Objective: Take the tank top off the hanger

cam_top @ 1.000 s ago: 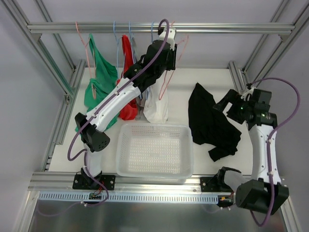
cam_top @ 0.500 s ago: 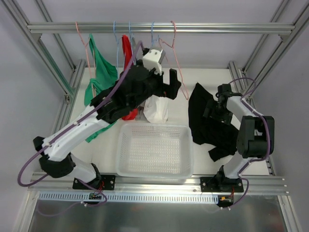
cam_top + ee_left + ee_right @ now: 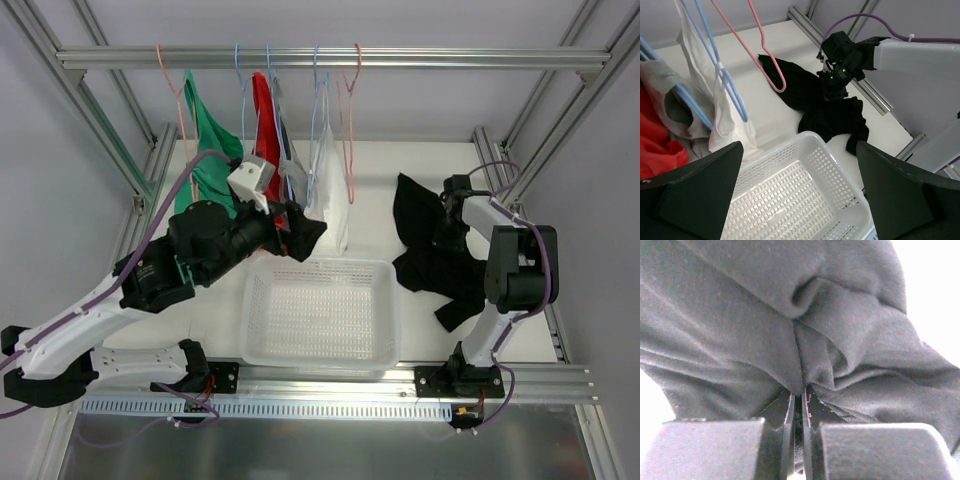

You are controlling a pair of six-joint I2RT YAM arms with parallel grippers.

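The black tank top [image 3: 428, 255] lies crumpled on the white table at the right, off the hanger. The empty pink hanger [image 3: 350, 130] hangs from the top rail; in the left wrist view its loop [image 3: 771, 67] ends just above the tank top [image 3: 832, 110]. My right gripper [image 3: 447, 222] is pressed down onto the cloth, shut on a fold of the tank top [image 3: 805, 315] that runs into the jaws [image 3: 797, 402]. My left gripper [image 3: 303, 235] hovers open over the basket's far left corner, its fingers [image 3: 695, 195] wide apart with nothing between them.
A white perforated basket [image 3: 385, 300] stands at the table's front middle. On the rail [image 3: 450, 58] hang a green top [image 3: 212, 160] on a pink hanger, a red top [image 3: 266, 125] and a white garment [image 3: 332, 195] on light-blue hangers. Metal frame posts border both sides.
My left arm let go of the pink hanger and drew back down from the rail to above the basket. The hanger swung back to hang straight. My right gripper came down and shut on the tank top.
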